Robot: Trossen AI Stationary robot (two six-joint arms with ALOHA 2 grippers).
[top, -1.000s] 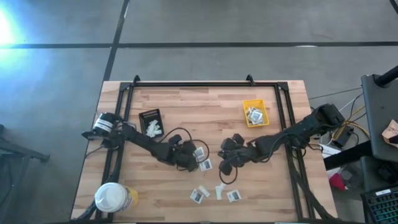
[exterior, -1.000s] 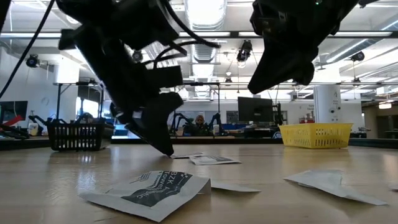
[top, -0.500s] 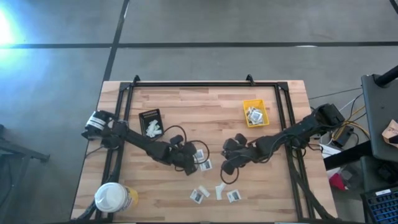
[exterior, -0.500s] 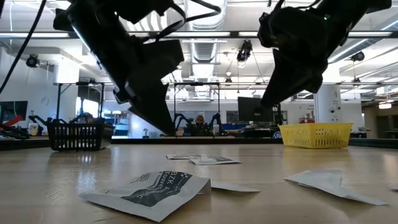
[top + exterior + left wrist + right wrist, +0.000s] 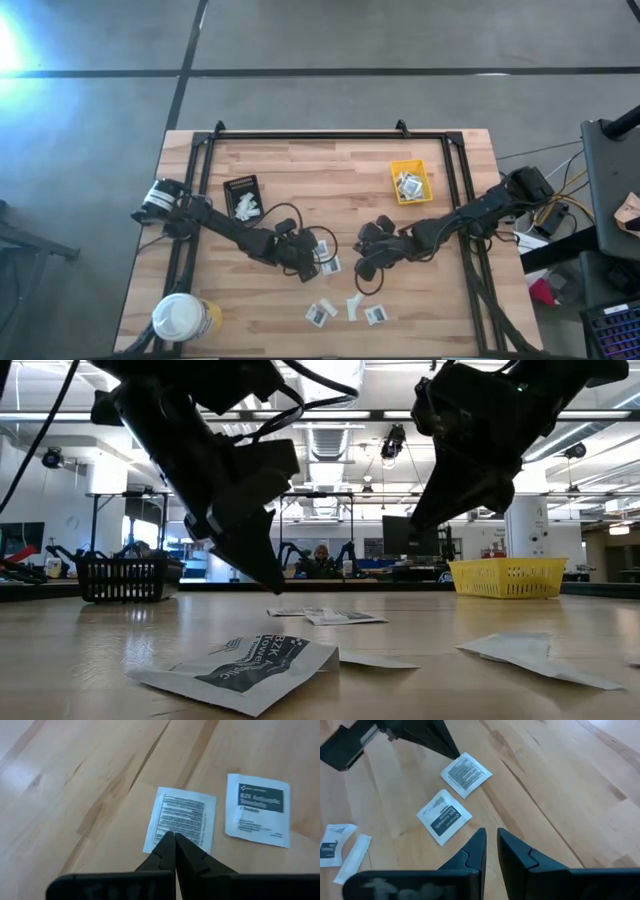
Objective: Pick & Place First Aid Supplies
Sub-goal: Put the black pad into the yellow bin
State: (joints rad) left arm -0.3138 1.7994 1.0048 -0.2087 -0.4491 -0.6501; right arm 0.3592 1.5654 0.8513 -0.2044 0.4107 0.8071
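At frame centre of the high view: two flat packets [image 5: 325,255] on bare wood, left gripper [image 5: 174,838] pinched shut, empty, over one edge. Judged light, thin, floppy, slippery; best nipped by an edge.

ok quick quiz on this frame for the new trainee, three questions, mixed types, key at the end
1. True or false: the left gripper has its fingers shut.
2. Multiple choice: in the high view, the yellow bin sits
A. on the left arm's side
B. on the right arm's side
C. dead centre between the arms
3. Count: in the left wrist view, how many packets lie on the wood?

Key:
1. True
2. B
3. Two, side by side, one showing fine print and one a dark label.
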